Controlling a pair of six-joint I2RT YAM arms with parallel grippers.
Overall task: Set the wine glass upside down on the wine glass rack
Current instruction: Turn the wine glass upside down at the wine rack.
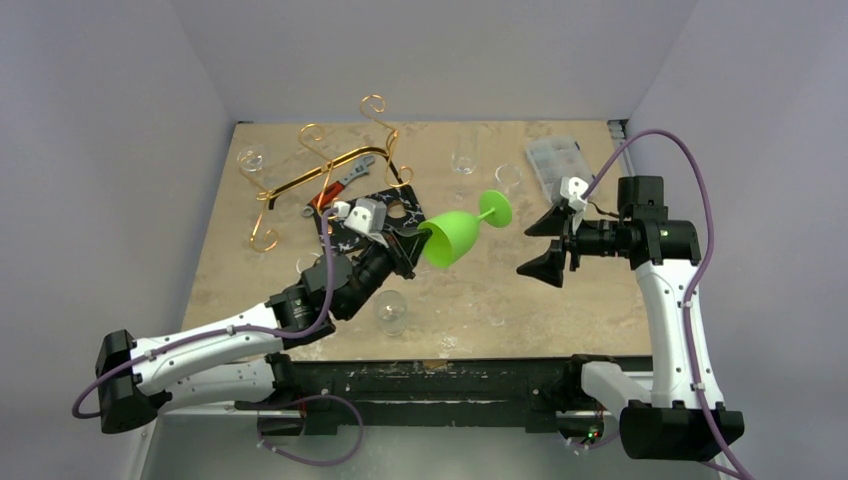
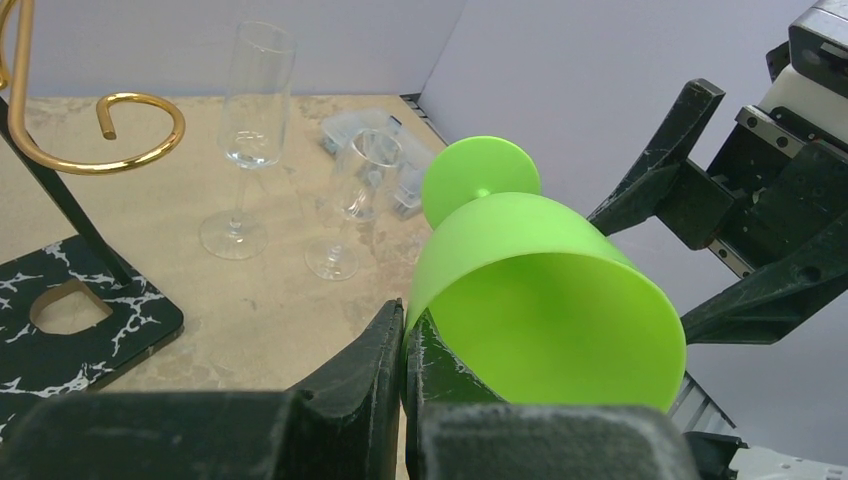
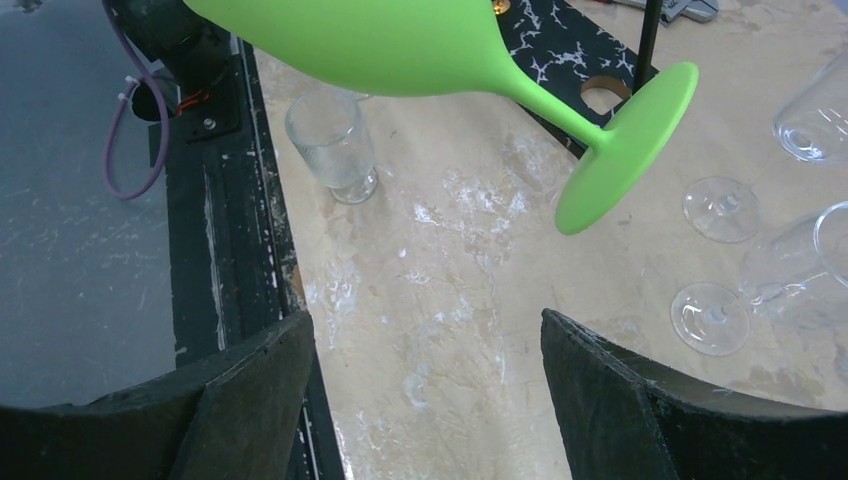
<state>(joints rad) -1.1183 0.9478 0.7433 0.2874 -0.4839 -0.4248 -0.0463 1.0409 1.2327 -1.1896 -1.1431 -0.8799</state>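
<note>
Within left end effector (image 1: 414, 244), wine glass (image 1: 453, 236).

Green wine glass (image 3: 420, 45) sideways above table (image 3: 450, 300); jaws shut.

Wine glass (image 1: 452, 236) — matt green plastic, smooth. Wine glass rack (image 2: 179, 128) — shiny gold metal wire. Table (image 1: 560, 290) — mottled beige, scuffed white.

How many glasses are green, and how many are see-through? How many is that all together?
Green wine glass: 1
See-through glasses: 5 that I can make out from above
Total: 6
</note>
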